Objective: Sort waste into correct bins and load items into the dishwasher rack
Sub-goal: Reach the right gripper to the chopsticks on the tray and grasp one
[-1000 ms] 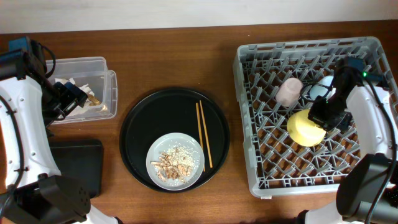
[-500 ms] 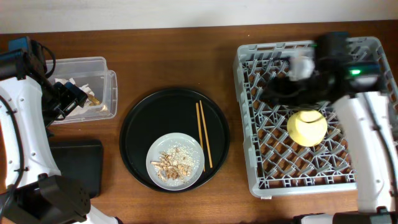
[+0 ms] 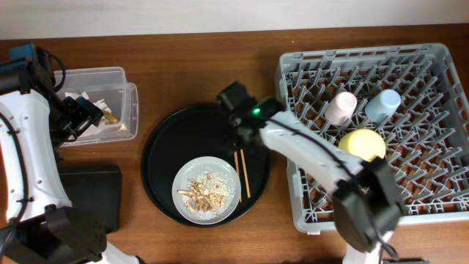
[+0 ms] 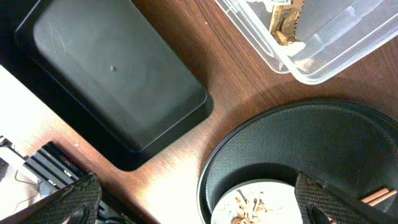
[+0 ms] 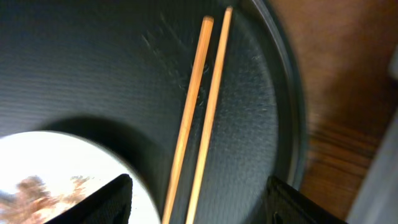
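Changed: my right gripper (image 5: 199,184) has left the small yellow bowl (image 3: 364,144) in the grey plastic dishwasher rack (image 3: 432,202).
Right fingers: apart, above the thin wooden chopsticks (image 5: 200,106) lying untouched on the round black tray (image 3: 157,158).
Left gripper (image 4: 196,190): fingers wide apart, empty.
Meaning: bowl loaded; chopsticks next, I judge.

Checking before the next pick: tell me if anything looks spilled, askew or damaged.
Nothing stands out. The scraps sit contained on the plate, and the chopsticks lie side by side on the round tray.

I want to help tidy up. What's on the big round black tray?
A grey plate of crumbly scraps and two wooden chopsticks. From overhead, the right arm covers the chopsticks' top ends.
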